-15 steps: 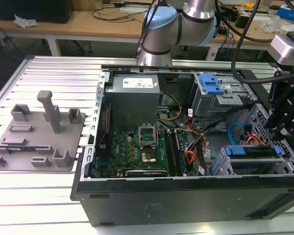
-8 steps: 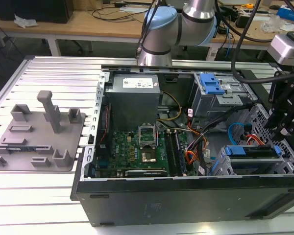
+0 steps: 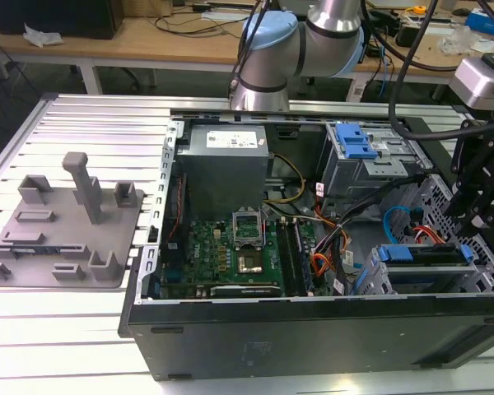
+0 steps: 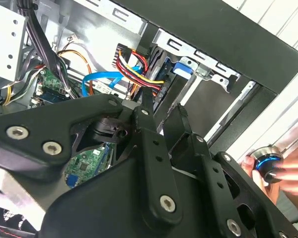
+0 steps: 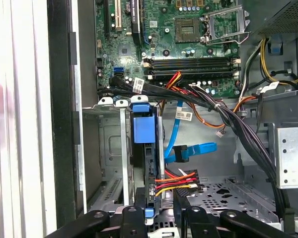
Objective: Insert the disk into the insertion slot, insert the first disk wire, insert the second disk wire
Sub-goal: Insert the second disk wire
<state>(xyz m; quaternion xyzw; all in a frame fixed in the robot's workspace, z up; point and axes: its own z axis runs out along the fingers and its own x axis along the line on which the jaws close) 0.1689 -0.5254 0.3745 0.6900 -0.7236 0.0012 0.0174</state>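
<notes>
On slotted metal table [image 3: 58, 346]: open computer case [image 3: 313, 329], arm above its end at exterior view's right

- insertion slot [image 3: 370, 278] in grey cage at that end
- disk [image 5: 144, 130] seated in slot, blue carrier tab facing out
- hand [image 5: 161, 213] right at disk's rear edge; part open
- disk likely dense, rigid, shock-sensitive, bare metal slippery; best taken by carrier's side rails, not label face
- blue cable [image 5: 193, 148] and red-yellow-black wires [image 5: 181, 179] just beside disk, limp; best taken by plug, not cord
</notes>
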